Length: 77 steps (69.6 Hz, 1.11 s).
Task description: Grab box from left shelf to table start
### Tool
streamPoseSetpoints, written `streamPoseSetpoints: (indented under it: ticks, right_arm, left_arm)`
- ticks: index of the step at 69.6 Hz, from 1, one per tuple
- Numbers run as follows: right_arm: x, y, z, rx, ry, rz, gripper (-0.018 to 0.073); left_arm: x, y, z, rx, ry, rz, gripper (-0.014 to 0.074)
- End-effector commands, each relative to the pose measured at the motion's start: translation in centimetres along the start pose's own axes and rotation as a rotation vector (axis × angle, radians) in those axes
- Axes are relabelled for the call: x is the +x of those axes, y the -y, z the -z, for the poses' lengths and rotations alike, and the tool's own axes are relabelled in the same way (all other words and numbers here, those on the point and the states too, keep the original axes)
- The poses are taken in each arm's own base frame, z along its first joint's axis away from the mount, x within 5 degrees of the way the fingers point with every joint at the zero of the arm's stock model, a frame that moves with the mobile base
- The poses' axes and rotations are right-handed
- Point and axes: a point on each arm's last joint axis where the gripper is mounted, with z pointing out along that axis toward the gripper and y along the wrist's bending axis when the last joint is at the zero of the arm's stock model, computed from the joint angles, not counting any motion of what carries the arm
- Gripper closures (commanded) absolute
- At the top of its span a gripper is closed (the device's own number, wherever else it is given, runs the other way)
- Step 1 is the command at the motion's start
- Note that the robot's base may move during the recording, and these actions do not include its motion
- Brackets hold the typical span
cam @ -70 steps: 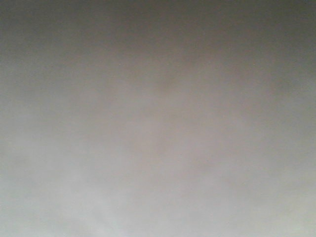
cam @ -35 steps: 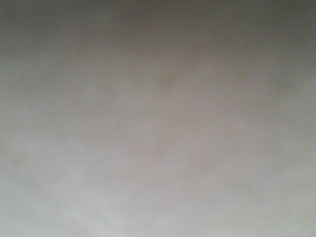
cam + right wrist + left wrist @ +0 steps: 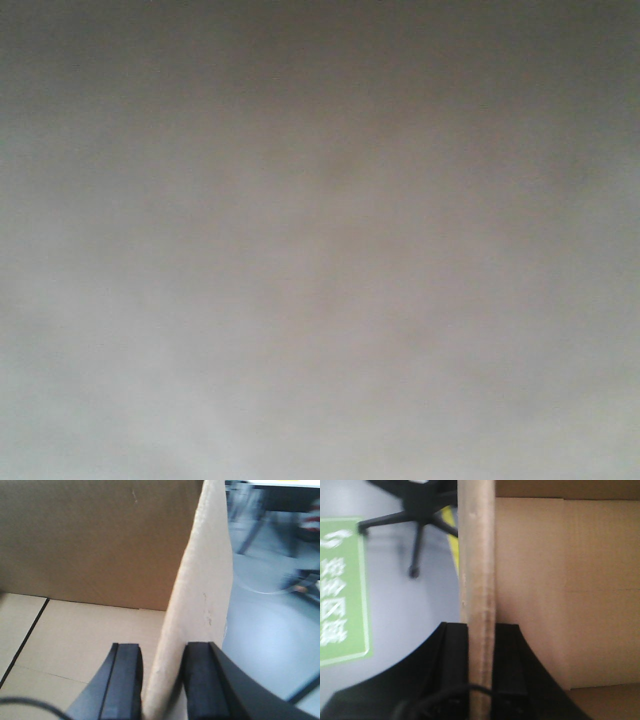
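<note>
Grey floor (image 3: 410,610) lies at nine o'clock; our left gripper (image 3: 481,637) and right gripper (image 3: 162,655) each clamp a box (image 3: 545,580) wall; thin cardboard could buckle and slip free.

A smooth pale grey floor (image 3: 405,610) bears 1 flat green rectangular marking with a white edge and white characters (image 3: 342,590). Farther off, a black star-shaped swivel-chair base (image 3: 415,520) stands on it, 1 castor clearly touching down. In the right wrist view the grey floor (image 3: 265,645) carries a thin white curved line (image 3: 260,591) and blurred dark furniture legs (image 3: 252,530).
</note>
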Motion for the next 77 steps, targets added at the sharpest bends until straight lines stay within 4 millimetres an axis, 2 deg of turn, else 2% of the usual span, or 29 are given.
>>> streamPoseSetpoints:
  ticks: [1,77]
  right_arm:
    - [-1.48,0.01,0.34,0.007,0.104,0.020,0.0502]
    - [-1.48,0.01,0.34,0.007,0.104,0.020,0.0502]
  left_arm:
    - [0.45,0.57,0.29,0.053,-0.090,0.007,0.0697]
    - [0.45,0.57,0.29,0.053,-0.090,0.007,0.0697]
